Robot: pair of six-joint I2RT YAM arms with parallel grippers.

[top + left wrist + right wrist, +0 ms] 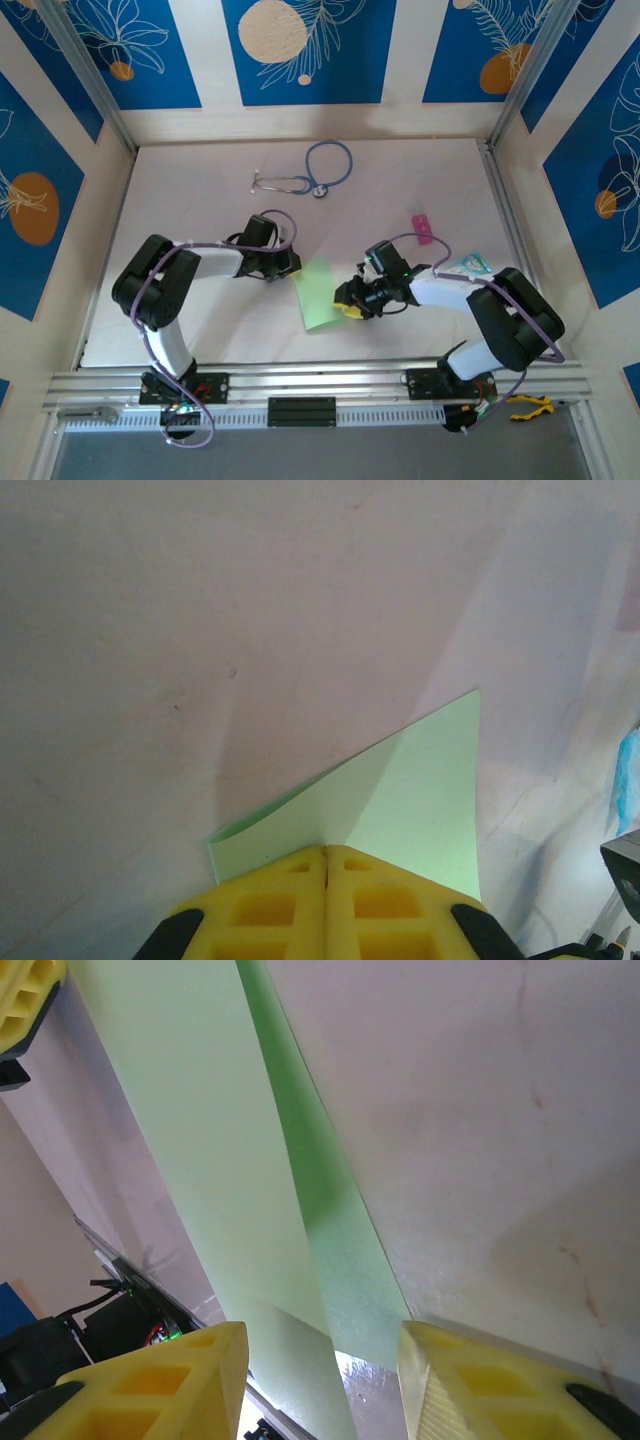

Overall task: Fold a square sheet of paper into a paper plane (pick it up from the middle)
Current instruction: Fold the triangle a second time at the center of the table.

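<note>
I judge I am mid-fold: the square sheet of paper [318, 292] lies on the table [200, 200] between my two arms, near the front edge. From above it reads as a narrow tilted oblong, not a square, so a first fold seems to be in. It is no dart yet.

My left gripper [326, 852] is clenched on the sheet's far-left edge, the yellow fingers pressed together with the paper fanning out ahead of them. My right gripper [320, 1360] stands released at the near-right side. Its jaws are apart, and the paper runs through the gap without being pinched.

The next move, as I see it, belongs to the right arm: take a fresh edge or corner and carry it over, or press down along the crease. Either way the left pinch has to hold firm, because thin paper slides and buckles easily.

The overhead view gives the layout — sheet between both grippers, a stethoscope [305, 175] far back, a pink block [422, 228] and a teal-and-white packet [467, 265] off to the right, all well apart from the work. It cannot show the grips. The left wrist view shows the closed pinch and a second layer peeking out at the paper's left edge. The right wrist view shows a darker green flap along the sheet — and the open jaws.
</note>
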